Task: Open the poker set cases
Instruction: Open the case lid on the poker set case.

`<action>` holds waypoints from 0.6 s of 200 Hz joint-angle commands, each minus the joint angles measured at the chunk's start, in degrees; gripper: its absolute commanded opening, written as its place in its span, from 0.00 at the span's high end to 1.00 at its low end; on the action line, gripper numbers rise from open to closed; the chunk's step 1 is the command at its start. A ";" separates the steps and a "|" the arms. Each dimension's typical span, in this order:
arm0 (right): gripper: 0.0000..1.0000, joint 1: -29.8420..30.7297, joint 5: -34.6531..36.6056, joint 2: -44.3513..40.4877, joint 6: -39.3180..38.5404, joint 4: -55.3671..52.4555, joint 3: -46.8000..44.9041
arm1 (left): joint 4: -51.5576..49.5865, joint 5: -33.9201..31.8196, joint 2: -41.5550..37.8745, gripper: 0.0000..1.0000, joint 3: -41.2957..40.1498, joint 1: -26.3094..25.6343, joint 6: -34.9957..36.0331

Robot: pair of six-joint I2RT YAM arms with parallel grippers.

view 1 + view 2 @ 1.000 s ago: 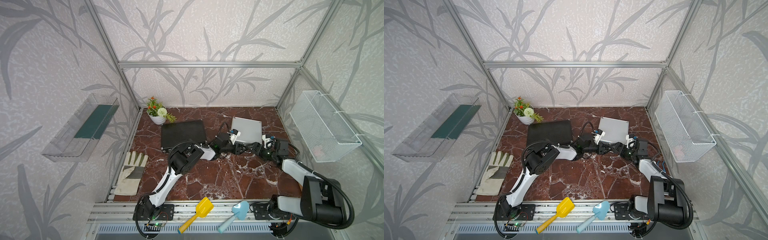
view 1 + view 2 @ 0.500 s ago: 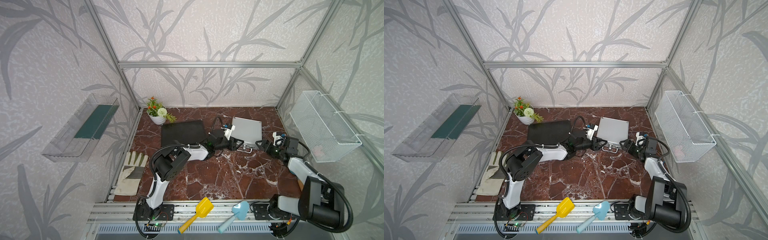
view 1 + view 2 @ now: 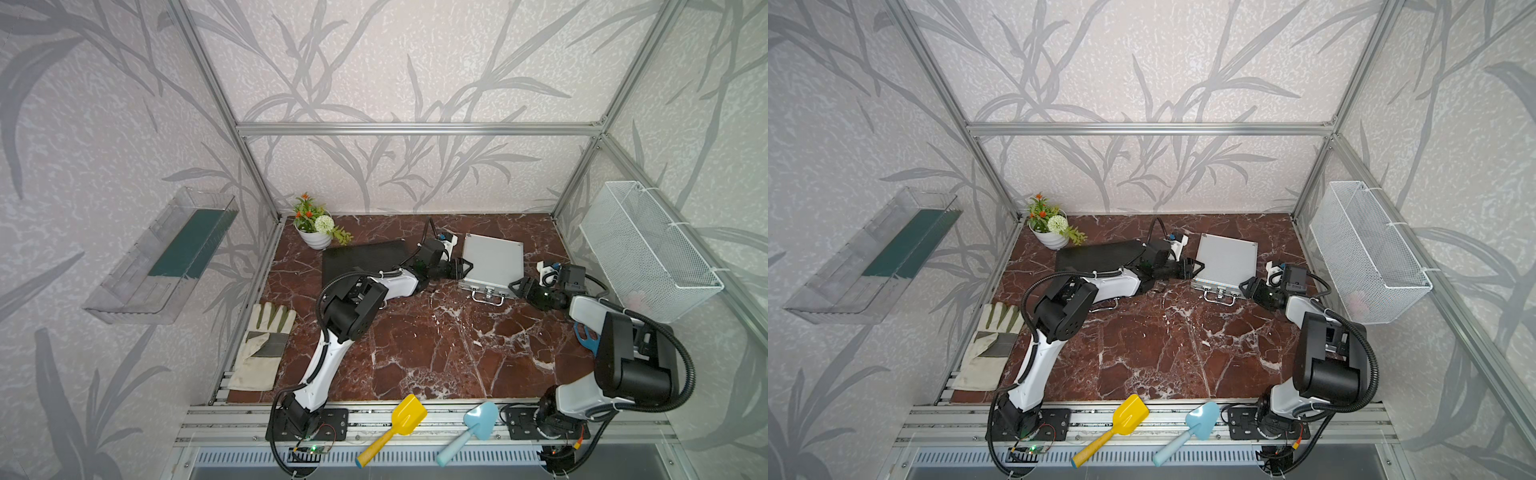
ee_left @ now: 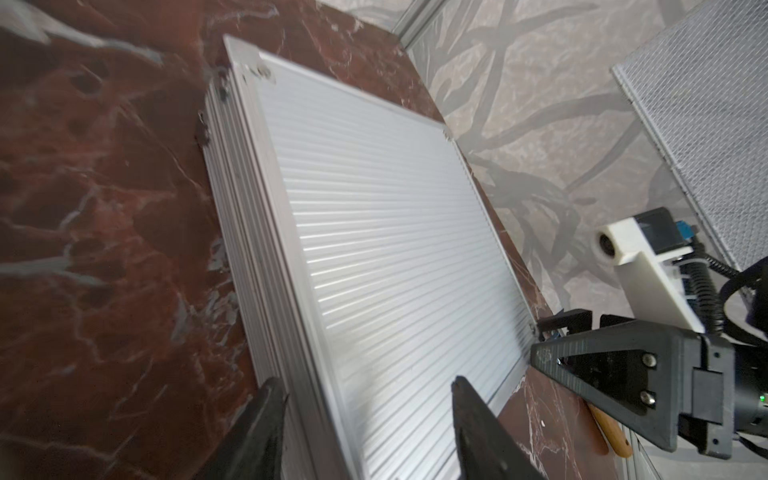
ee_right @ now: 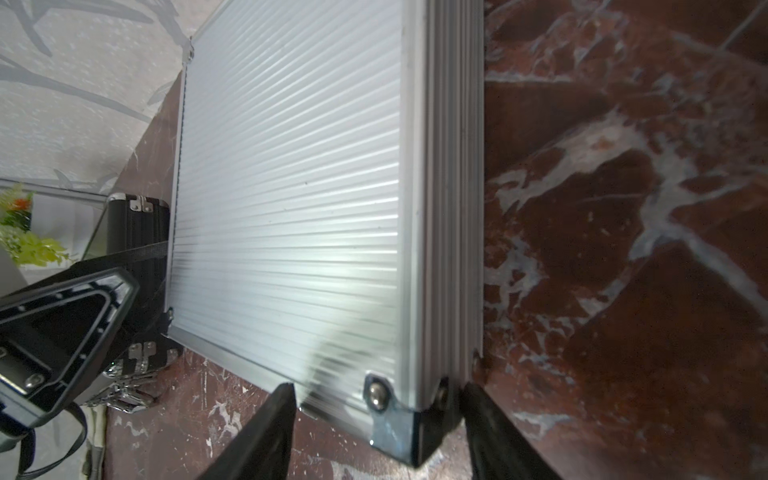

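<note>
The silver poker set case [image 3: 492, 262] [image 3: 1225, 262] lies flat and shut at the back right of the marble table, handle [image 3: 488, 296] facing forward. The ribbed black case [image 3: 365, 258] lies shut to its left, partly under my left arm. My left gripper [image 3: 463, 268] [image 4: 365, 388] is open, its fingers straddling the silver case's left side edge [image 4: 266, 291]. My right gripper [image 3: 518, 286] [image 5: 376, 399] is open around the case's front right corner [image 5: 409, 419]. One of its fingers [image 5: 482, 415] touches the corner's side wall.
A flower pot [image 3: 316, 232] stands at the back left and a work glove [image 3: 264, 347] lies at the table's left edge. A yellow shovel [image 3: 395, 428] and a blue one [image 3: 471, 428] lie on the front rail. A wire basket [image 3: 648, 253] hangs on the right wall.
My left gripper has moved from the silver case's front round to its left side. My right gripper drew away to the right, came back to the front right corner, and its jaws have narrowed.
</note>
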 commanded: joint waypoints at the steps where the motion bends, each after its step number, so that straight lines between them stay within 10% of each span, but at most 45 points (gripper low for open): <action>1: 0.44 0.59 -1.28 0.41 -0.62 0.04 2.26 | -1.89 3.22 0.77 0.46 1.88 -0.42 -1.30; 120: 0.53 3.14 -8.40 -5.41 1.34 -3.90 4.51 | -1.34 6.30 -6.59 0.46 0.13 -4.04 -0.56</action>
